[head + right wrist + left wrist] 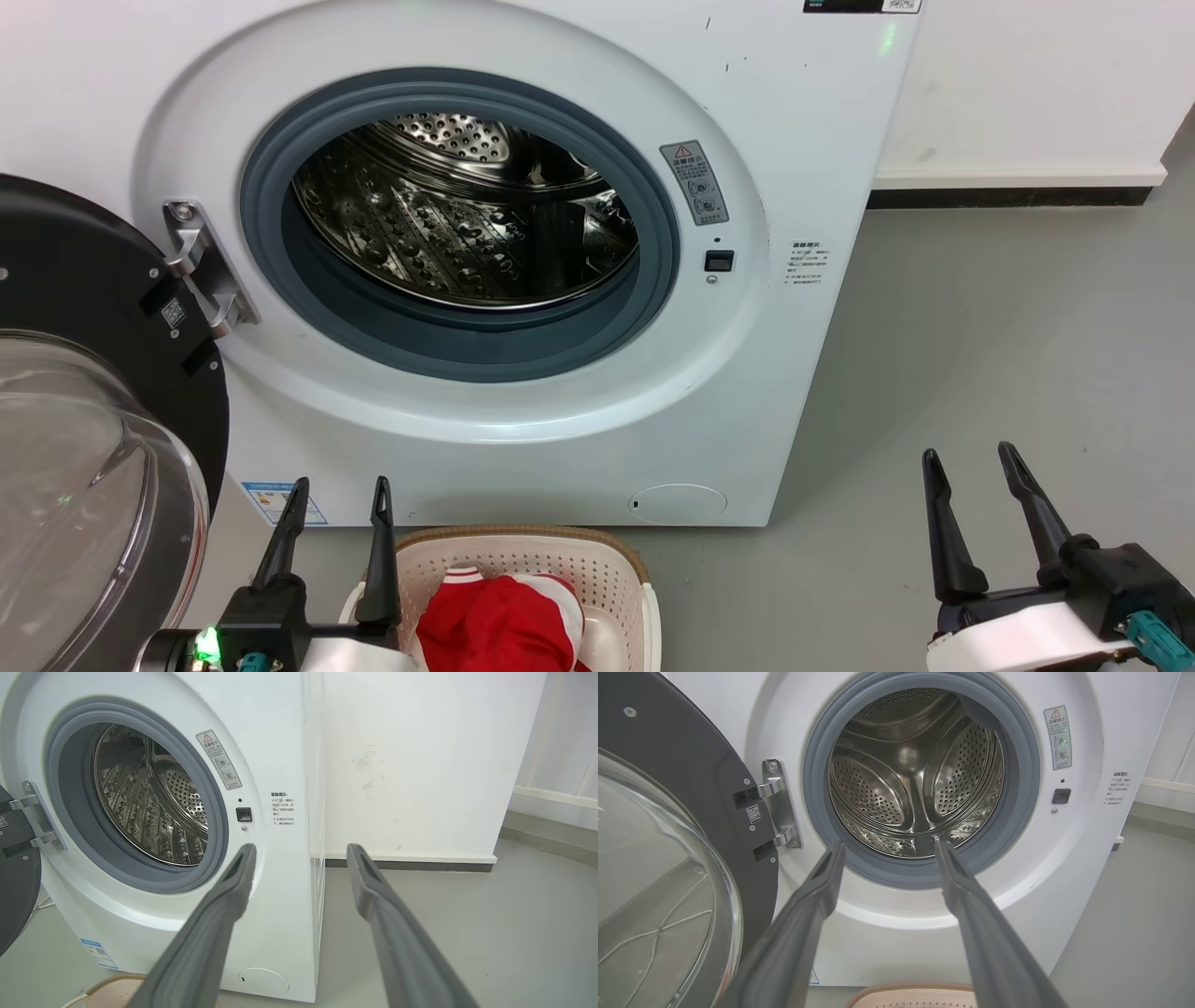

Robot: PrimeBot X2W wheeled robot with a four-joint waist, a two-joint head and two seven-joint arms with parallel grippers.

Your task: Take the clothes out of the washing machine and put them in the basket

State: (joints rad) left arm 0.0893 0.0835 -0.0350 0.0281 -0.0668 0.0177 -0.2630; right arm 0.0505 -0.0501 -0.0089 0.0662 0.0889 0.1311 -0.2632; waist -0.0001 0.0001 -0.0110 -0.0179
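Our left hand (341, 485) sits low at the left, its two dark fingers spread apart and gripping nothing. They point up towards the washing machine (523, 411). In the head view its inner finger crosses the left edge of the basket (602, 560); we cannot tell whether the two touch. Our right hand (968, 453) is well off to the right above the grey floor (980, 355), its fingers likewise parted with nothing between them. In its own wrist view they frame the machine's right front corner and the white wall (420, 765) beside it.

The clothes (504, 621) lie inside the basket, a bright red heap with white stripes, bunched towards its left and middle. The basket stands on the floor just in front of the machine, below the porthole, its brown rim curving along the far side.

Above it, the grey rubber seal (467, 345) rings the drum (448, 233), where we see bare perforated steel and raised ribs. The black-framed door (84, 271) is swung wide to the left on its metal hinge (201, 266), its glass bowl bulging towards us at the left edge.
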